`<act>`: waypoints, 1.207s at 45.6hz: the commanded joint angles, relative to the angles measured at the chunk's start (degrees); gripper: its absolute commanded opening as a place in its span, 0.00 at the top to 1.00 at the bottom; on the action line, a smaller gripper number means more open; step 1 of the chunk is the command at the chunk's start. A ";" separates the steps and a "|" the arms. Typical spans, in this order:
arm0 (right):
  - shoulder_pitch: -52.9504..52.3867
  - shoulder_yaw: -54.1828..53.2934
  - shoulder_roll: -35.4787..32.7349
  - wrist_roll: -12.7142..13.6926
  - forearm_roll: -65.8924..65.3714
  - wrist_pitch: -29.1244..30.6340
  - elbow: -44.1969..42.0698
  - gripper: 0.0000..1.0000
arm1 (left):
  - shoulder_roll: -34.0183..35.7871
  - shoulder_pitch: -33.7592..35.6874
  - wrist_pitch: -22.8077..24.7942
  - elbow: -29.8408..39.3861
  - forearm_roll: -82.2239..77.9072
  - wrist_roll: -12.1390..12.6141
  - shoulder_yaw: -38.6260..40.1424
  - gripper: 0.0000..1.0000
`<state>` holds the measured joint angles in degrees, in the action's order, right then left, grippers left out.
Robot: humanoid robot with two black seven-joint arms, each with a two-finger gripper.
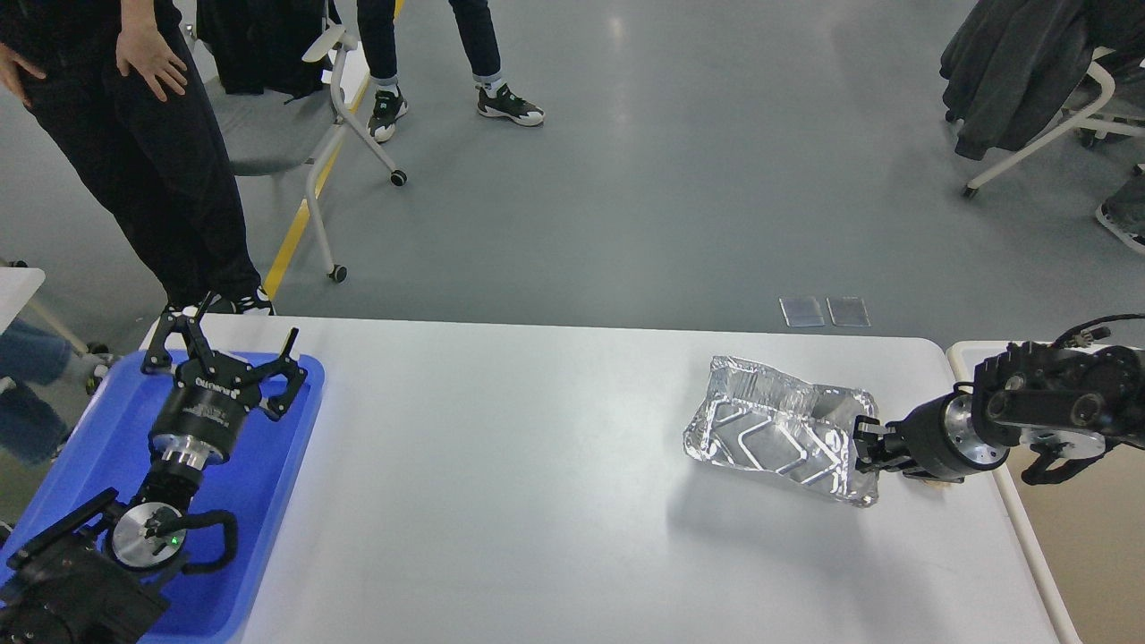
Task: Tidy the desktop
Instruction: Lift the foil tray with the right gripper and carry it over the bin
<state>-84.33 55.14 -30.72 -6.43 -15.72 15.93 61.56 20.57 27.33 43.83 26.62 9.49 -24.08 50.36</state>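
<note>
The white desktop (537, 465) fills the middle of the head view. A crumpled silver foil container (769, 429) is at its right side, tilted and raised, with a shadow under it. My right gripper (866, 445) comes in from the right and is shut on the foil container's right rim. My left gripper (224, 353) is open and empty, hovering over the far end of the blue plastic tray (268, 483) at the left edge of the desktop.
A beige white-rimmed bin (1055, 537) stands just past the desktop's right edge, under my right arm. People and wheeled chairs (313, 134) stand beyond the far edge on the grey floor.
</note>
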 commanded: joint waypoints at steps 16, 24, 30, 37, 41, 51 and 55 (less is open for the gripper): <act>-29.65 15.26 -1.10 -0.07 -4.40 13.59 10.59 1.00 | 0.00 0.09 0.03 0.01 0.00 0.00 0.00 0.01; -34.40 16.93 0.13 0.01 -4.93 17.99 10.68 1.00 | 0.00 0.09 -0.06 0.01 0.00 0.00 0.00 0.01; -39.58 17.11 0.22 -0.07 -7.30 22.20 10.86 1.00 | 0.00 0.09 0.03 0.01 0.00 0.09 0.00 0.01; -45.56 17.20 0.04 0.01 -7.92 26.25 11.03 1.00 | 0.00 0.09 0.03 0.01 0.00 0.09 0.00 0.01; -48.02 17.28 -0.04 0.01 -7.92 28.10 11.30 1.00 | 0.00 0.09 0.03 0.01 0.00 0.09 0.00 0.01; -53.39 17.28 -0.13 -0.07 -7.92 29.07 11.30 1.00 | 0.00 0.09 0.03 0.01 0.00 0.09 0.00 0.01; -55.23 17.28 -0.13 0.01 -7.92 29.07 11.30 1.00 | 0.00 0.09 0.03 0.01 0.00 0.09 0.00 0.01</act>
<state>-133.70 72.23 -30.82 -6.45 -23.40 43.37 72.72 20.57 27.42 43.84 26.63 9.49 -24.00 50.36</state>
